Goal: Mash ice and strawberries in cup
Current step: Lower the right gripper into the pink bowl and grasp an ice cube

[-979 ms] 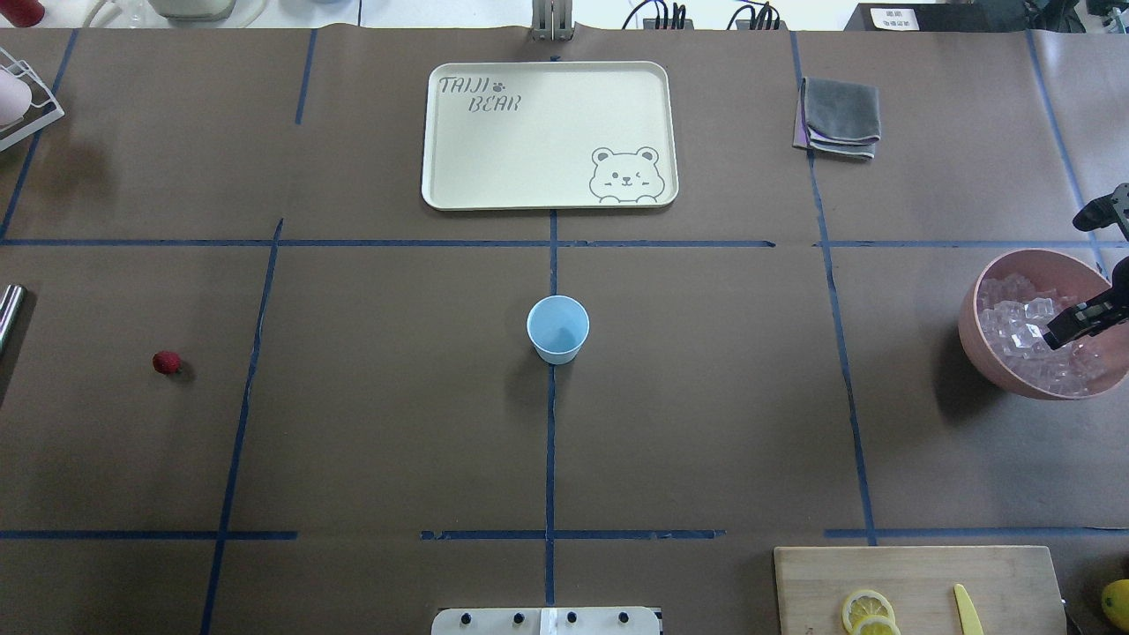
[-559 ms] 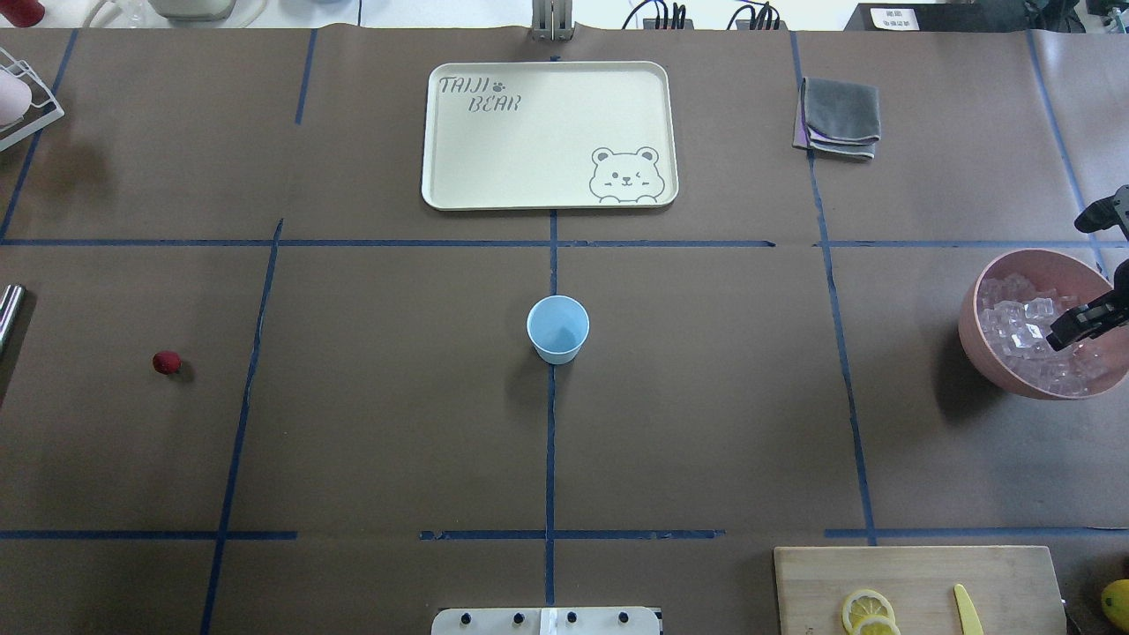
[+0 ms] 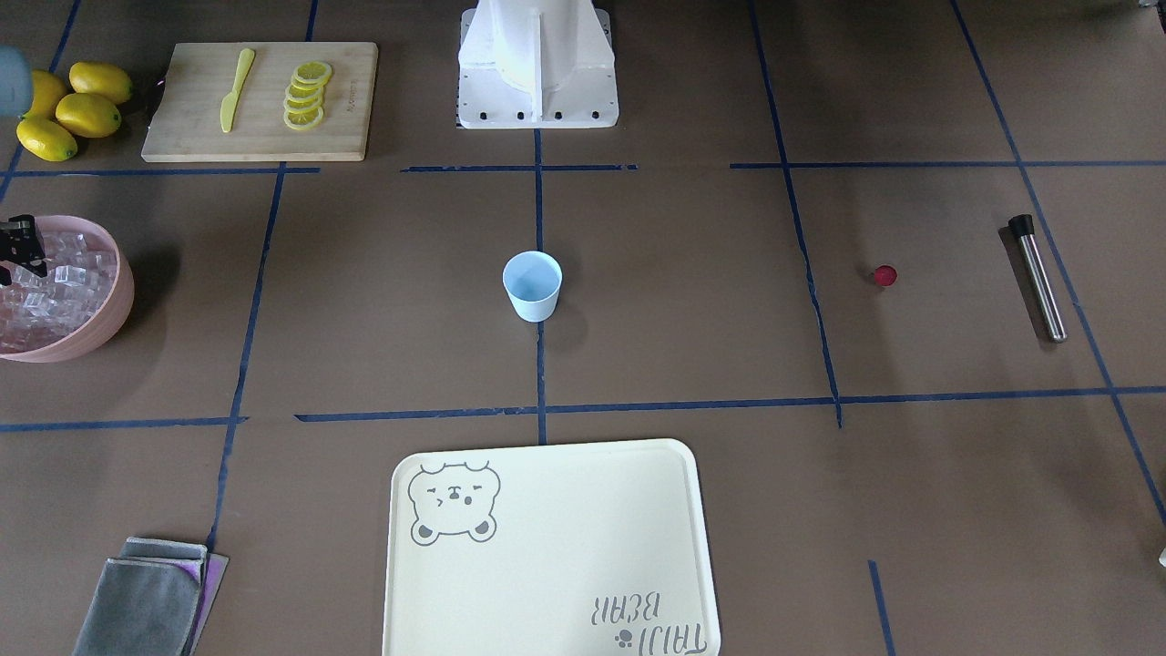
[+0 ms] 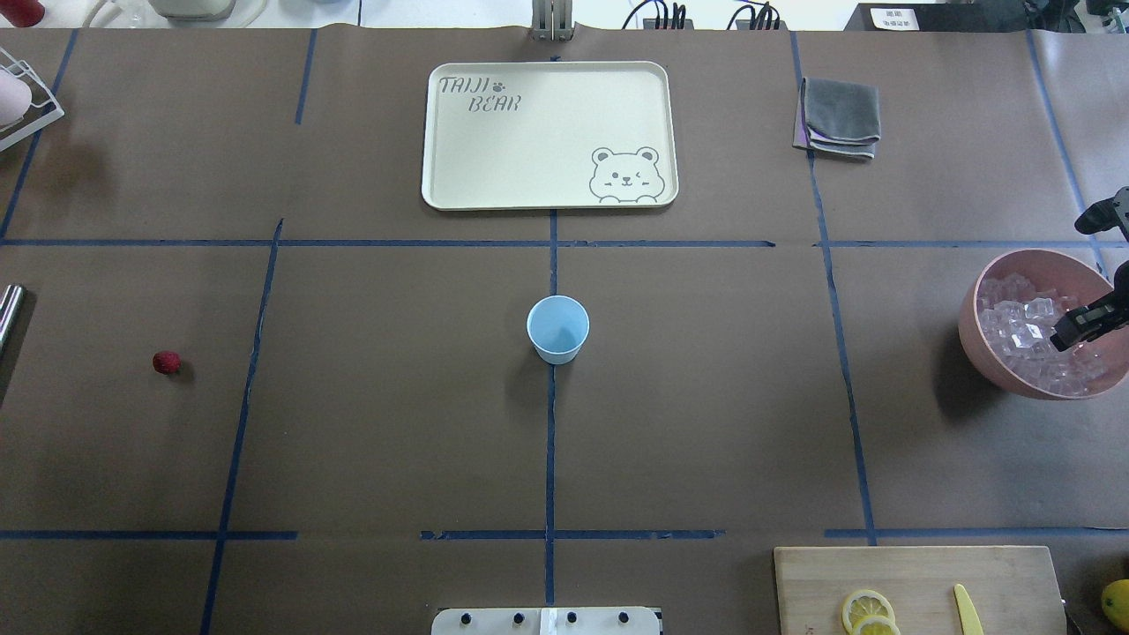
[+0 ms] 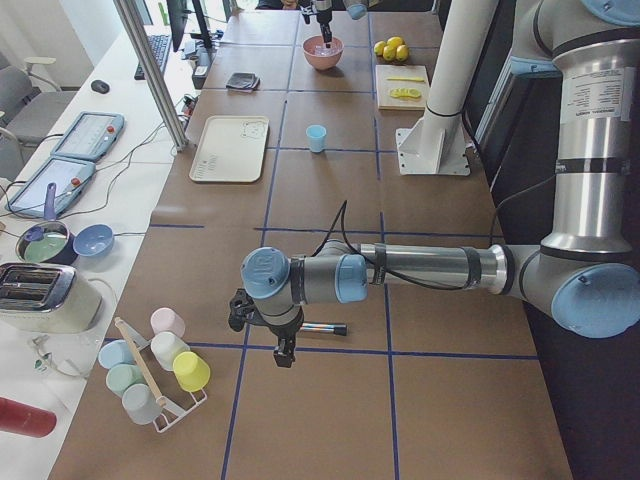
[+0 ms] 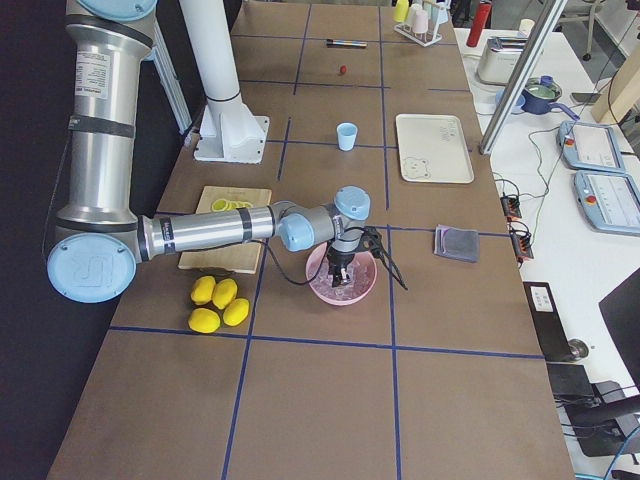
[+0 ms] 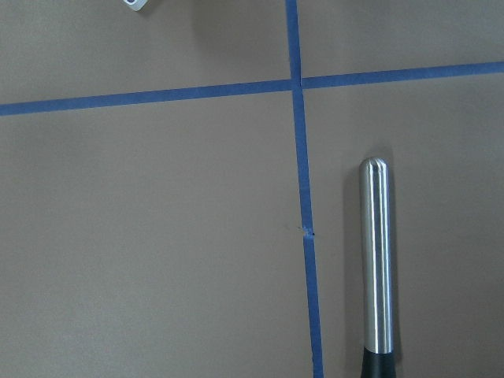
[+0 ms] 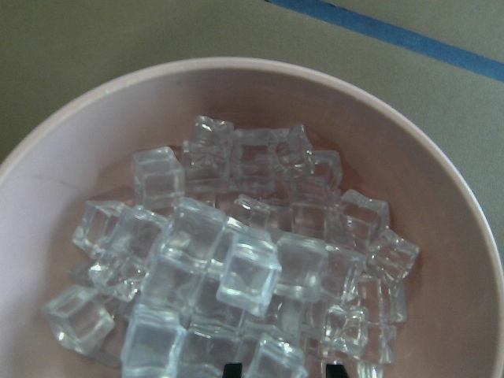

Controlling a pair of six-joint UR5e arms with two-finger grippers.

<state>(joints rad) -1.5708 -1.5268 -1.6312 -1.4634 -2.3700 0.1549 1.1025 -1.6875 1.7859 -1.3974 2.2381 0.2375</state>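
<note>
The left arm (image 5: 430,268) and the right arm (image 6: 200,232) are brushed silver tubes joined by grey rounded housings with pale-blue round caps (image 5: 265,273). Each upper tube carries a white label (image 5: 583,105) whose print is too small to read. A thin black cable (image 5: 340,215) loops off the left forearm, the left pincer (image 5: 284,356) and right pincer (image 6: 337,270) look black, and the white pedestal (image 3: 537,55) has a flat plate edged with dark screws (image 3: 520,116).
</note>
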